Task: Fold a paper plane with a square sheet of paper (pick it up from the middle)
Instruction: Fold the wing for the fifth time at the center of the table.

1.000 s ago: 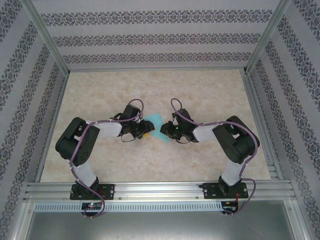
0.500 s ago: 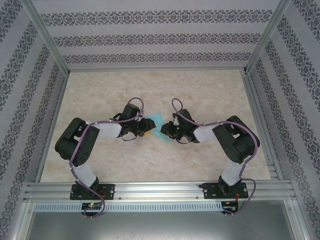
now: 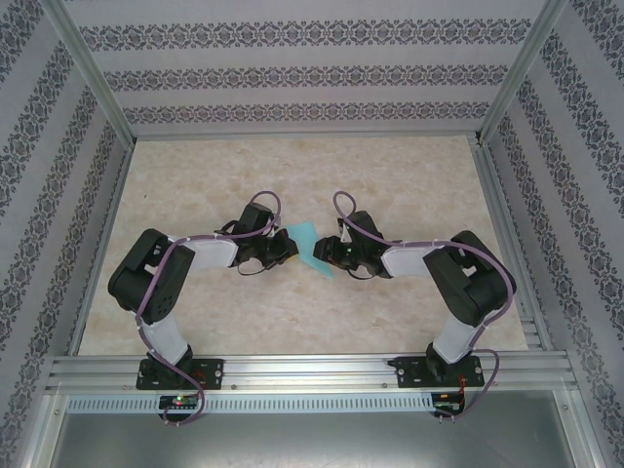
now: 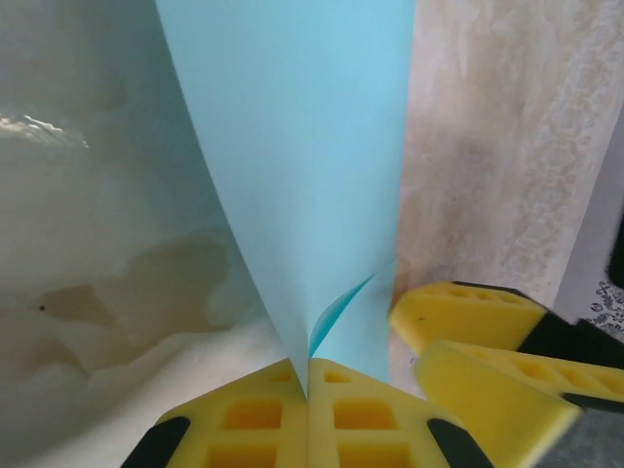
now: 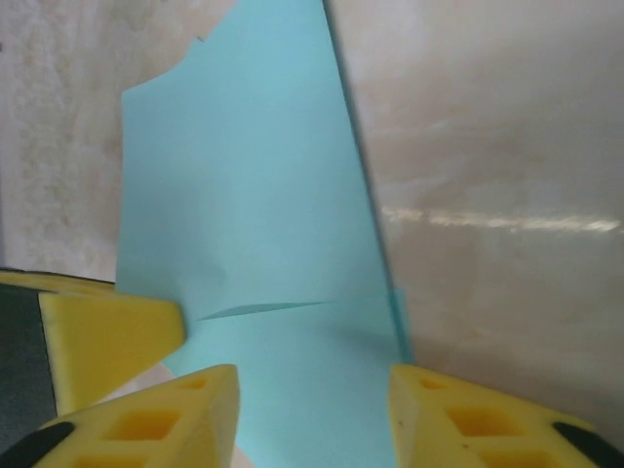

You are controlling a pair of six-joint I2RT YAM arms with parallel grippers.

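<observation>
1. The left claw point(image 4: 309, 375) was clenched on the teal sheet of paper point(image 4: 302, 175) at the edge nearest it. Its yellow pads point(image 4: 253, 414) were pressed together with the paper pinched in the seam.
2. The right claw point(image 5: 312, 390) stood released, one pad on each side of the sheet and neither visibly pressing on it.
3. The sheet sat over the centre of the bench point(image 3: 292, 166), between the two claws, which faced each other tip to tip.
4. From the left claw the paper ran straight ahead, its long axis in line with the fingers. It bowed to one side, with a loose flap by the pinch.
5. By this, the left arm alone carried the sheet. The right claw, straddling it just beside that pinch, would likely need only to close to take a grip.
</observation>
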